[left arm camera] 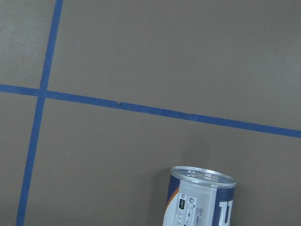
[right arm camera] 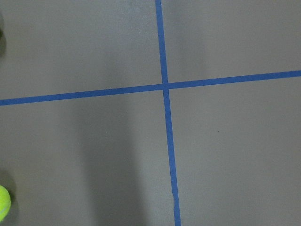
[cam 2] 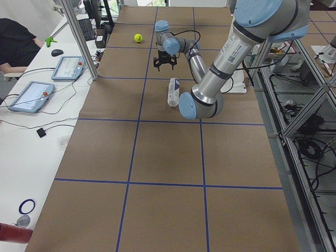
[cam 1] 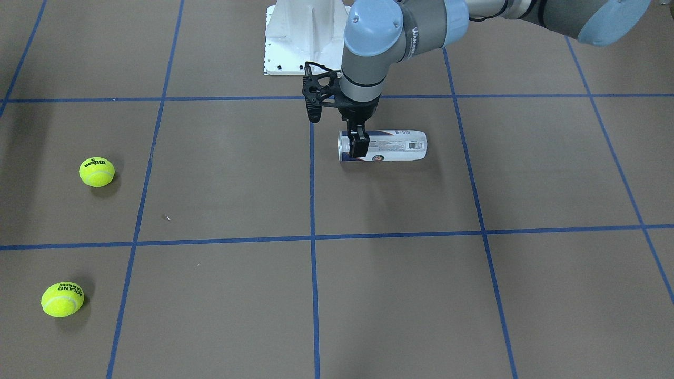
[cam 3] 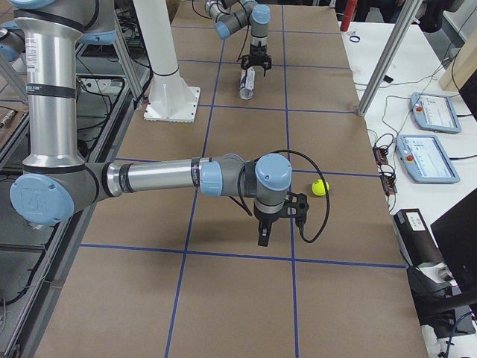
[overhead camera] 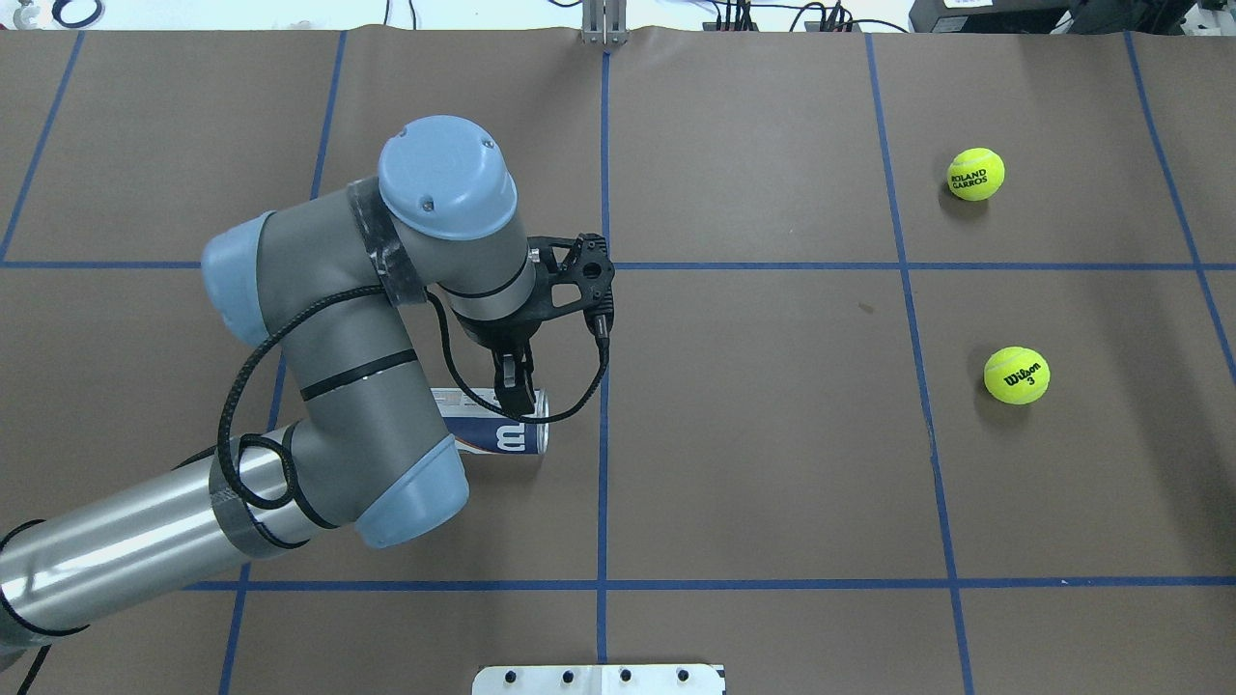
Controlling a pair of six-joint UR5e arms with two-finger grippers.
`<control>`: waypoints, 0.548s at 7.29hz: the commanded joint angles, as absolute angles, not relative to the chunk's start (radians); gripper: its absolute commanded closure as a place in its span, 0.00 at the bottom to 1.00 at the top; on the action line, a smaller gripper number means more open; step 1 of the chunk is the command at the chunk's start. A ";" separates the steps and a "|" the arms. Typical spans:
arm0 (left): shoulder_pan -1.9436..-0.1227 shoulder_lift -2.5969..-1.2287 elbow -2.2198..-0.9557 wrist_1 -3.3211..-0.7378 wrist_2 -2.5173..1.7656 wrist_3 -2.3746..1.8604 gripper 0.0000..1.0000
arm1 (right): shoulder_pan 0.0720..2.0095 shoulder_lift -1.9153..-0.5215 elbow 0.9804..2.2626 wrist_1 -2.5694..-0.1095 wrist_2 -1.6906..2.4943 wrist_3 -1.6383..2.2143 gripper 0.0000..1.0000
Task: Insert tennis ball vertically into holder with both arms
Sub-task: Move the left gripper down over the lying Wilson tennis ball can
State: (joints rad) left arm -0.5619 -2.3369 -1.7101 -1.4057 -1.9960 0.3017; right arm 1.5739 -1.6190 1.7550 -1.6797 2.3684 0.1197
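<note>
From across the bench: a clear plastic cylindrical tennis-ball can (cam 1: 392,146) with a white and navy label, flat on its side on the brown, blue-taped bench (cam 1: 221,173), open end toward the view's left, in front of the white base pedestal (cam 1: 305,37). Above that end, pointing straight down, the black two-finger left hand (cam 1: 359,150) of the grey-and-silver left arm (cam 1: 368,47), one finger overlapping the can's near side. Open above the can, neither clasped on it nor around it. Well apart at the view's left, two yellow-green tennis balls: a "Wilson" ball (cam 1: 97,171) and, nearer the camera, a "Roland Garros" ball (cam 1: 62,299).

From overhead: can (overhead camera: 502,434) with a white "W" on navy, partly hidden under the left arm, left hand (overhead camera: 515,396) at its rim end, just left of the centre tape line. Both balls far to the right.

From the left end: can (cam 2: 173,92) beside the near arm's blue-capped joint, one ball (cam 2: 138,38) far down the bench.

From the right end: black right hand (cam 3: 261,240) of the near right arm (cam 3: 149,179) pointing down well above the bench, one ball (cam 3: 320,187) nearby. Open or closed, cannot tell. Can (cam 3: 248,83) beneath the far arm.

Left wrist camera: can's silver-rimmed mouth (left arm camera: 203,175) at the bottom edge, below a blue tape line (left arm camera: 188,116).

Right wrist camera: crossing tape lines and a sliver of ball (right arm camera: 3,209) at lower left.
</note>
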 commanded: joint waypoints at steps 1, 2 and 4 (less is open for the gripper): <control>-0.540 -2.339 -1.677 -1.417 -1.987 0.304 0.01 | 1.574 -1.618 1.755 -1.680 2.368 0.120 0.01; -0.538 -2.339 -1.671 -1.417 -1.985 0.304 0.01 | 1.574 -1.618 1.755 -1.680 2.368 0.120 0.01; -0.537 -2.336 -1.626 -1.501 -1.983 0.304 0.01 | 1.574 -1.618 1.752 -1.680 2.367 0.120 0.01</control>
State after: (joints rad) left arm -0.5386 -2.3379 -1.6589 -1.4446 -1.9843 0.3036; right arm 1.5739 -1.6184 1.7534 -1.6797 2.3682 0.1197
